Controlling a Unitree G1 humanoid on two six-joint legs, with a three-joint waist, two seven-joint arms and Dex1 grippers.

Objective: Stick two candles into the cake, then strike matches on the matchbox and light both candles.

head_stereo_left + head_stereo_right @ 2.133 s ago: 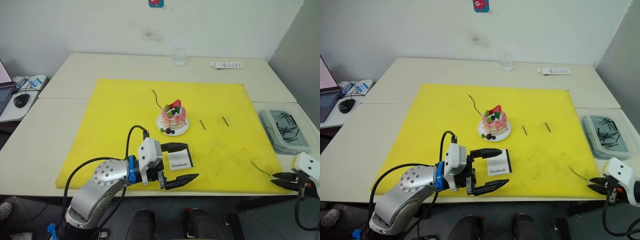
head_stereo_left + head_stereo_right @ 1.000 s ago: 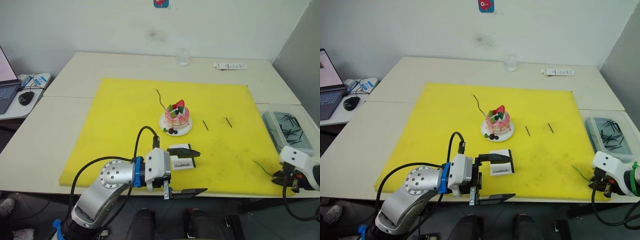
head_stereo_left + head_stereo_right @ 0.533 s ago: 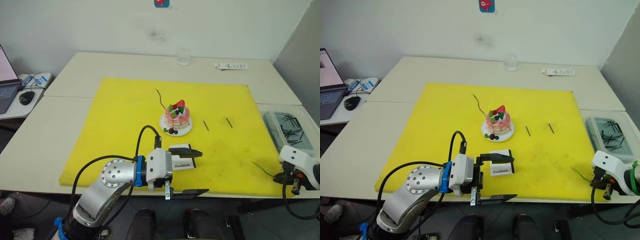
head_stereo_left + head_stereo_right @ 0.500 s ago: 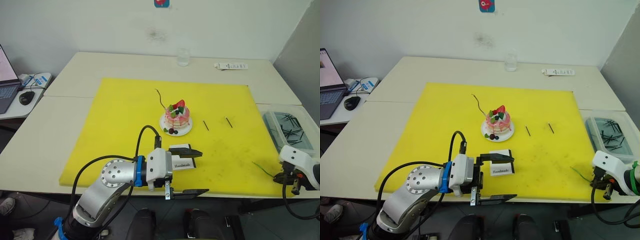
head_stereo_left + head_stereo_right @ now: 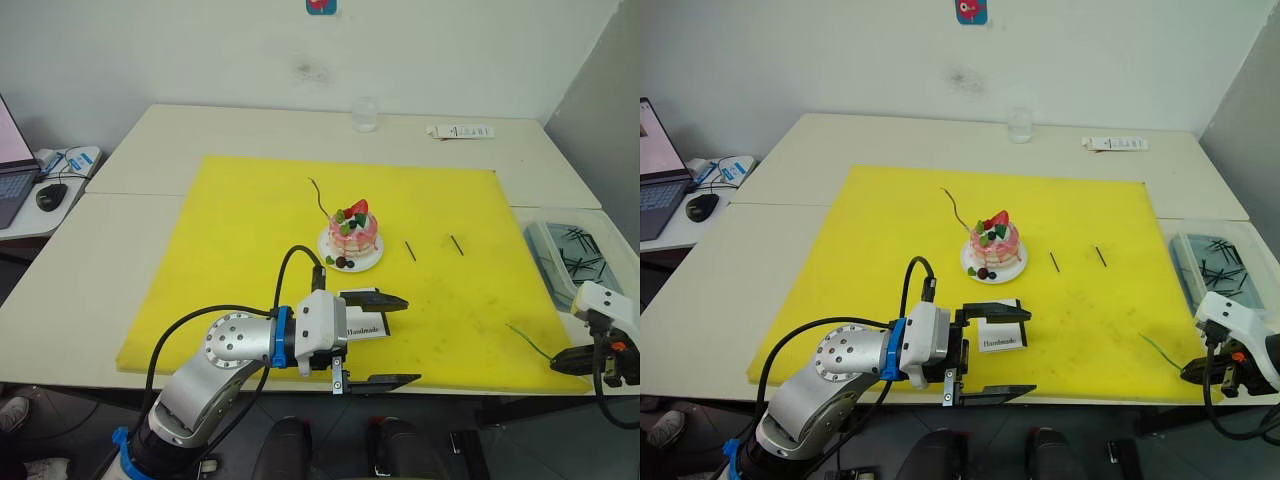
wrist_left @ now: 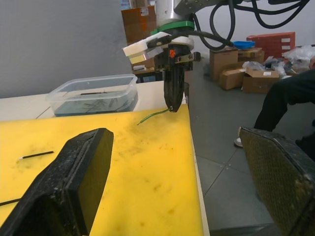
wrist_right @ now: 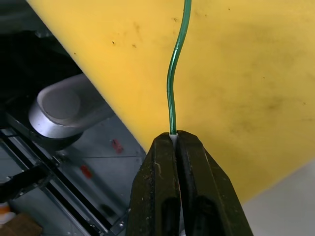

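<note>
The pink-and-white cake sits on its white plate mid-mat. One thin wavy candle rises from its far left side, leaning away. Near the mat's front right corner lies the other green candle, and my right gripper is shut on its end at the mat's edge. Two short dark matches lie right of the cake. My left gripper is open, its upper finger above the white matchbox and its lower finger beyond the table's front edge.
A yellow mat covers the table's middle. A clear container of dark sticks stands at the right edge. A glass and a white flat object sit at the back. A laptop and mouse are far left.
My left gripper has crept right over the matchbox. My right gripper has shifted slightly outward and closed on the candle.
</note>
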